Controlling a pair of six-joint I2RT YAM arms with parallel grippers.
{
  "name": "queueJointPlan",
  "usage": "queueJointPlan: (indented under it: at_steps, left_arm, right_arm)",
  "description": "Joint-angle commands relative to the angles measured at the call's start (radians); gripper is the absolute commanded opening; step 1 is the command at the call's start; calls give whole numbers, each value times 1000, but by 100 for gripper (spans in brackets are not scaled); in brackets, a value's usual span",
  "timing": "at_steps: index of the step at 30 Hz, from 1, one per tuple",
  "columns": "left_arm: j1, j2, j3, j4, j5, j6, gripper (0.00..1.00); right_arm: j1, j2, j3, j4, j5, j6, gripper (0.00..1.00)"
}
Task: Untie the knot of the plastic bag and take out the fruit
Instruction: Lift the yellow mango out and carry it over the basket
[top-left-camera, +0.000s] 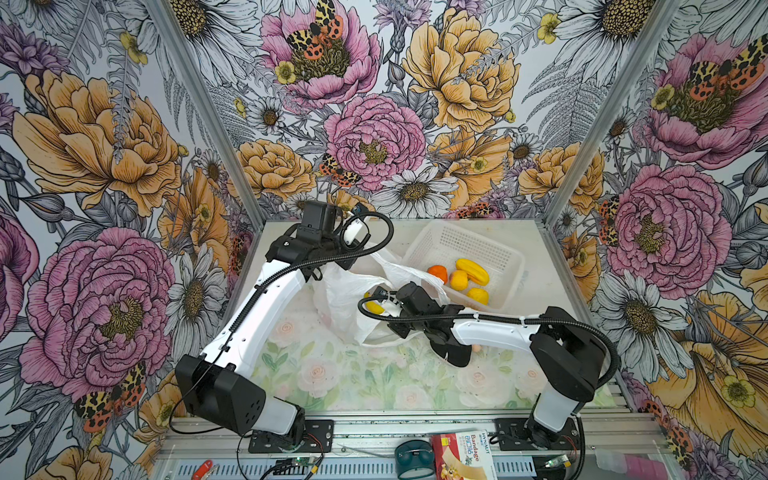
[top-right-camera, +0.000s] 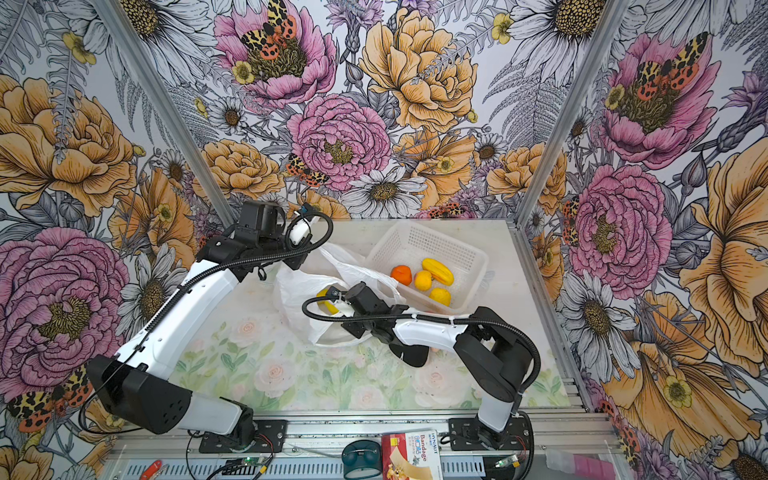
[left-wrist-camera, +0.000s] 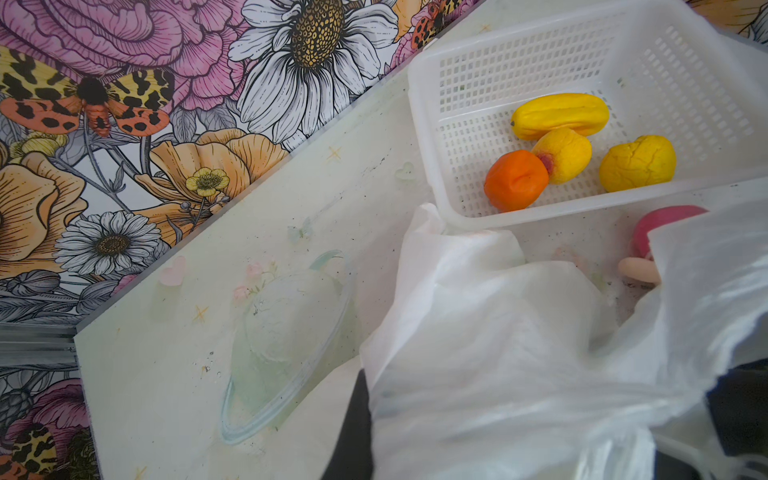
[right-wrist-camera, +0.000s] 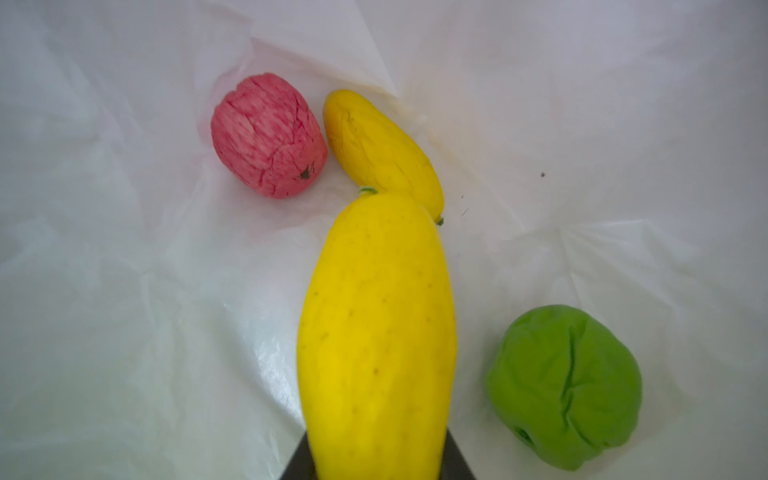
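Note:
The plastic bag (top-left-camera: 345, 299) (top-right-camera: 297, 299) lies open in the middle of the table; the knot is out of view. My left gripper (top-left-camera: 321, 271) is shut on the bag's far edge, and the film (left-wrist-camera: 498, 353) drapes over its fingers. My right gripper (top-left-camera: 376, 302) (right-wrist-camera: 376, 457) reaches into the bag's mouth and is shut on a long yellow fruit (right-wrist-camera: 376, 332) (top-right-camera: 328, 302). On the bag's floor lie a pink-red fruit (right-wrist-camera: 268, 135), a smaller yellow fruit (right-wrist-camera: 382, 149) and a green fruit (right-wrist-camera: 565, 386).
A white perforated basket (top-left-camera: 457, 241) (left-wrist-camera: 519, 50) stands at the back right, touching the bag, with several fruits in it, among them an orange one (top-left-camera: 437, 273). A pink doll part (left-wrist-camera: 665, 220) shows beside the basket. A bandage box (top-left-camera: 461, 455) lies on the front rail.

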Motion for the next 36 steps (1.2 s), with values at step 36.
queueJointPlan:
  at_steps: [36]
  left_arm:
    - [-41, -8, 9, 28, -60, -3, 0]
  right_arm:
    - [-285, -897, -534, 373, 309, 525, 0]
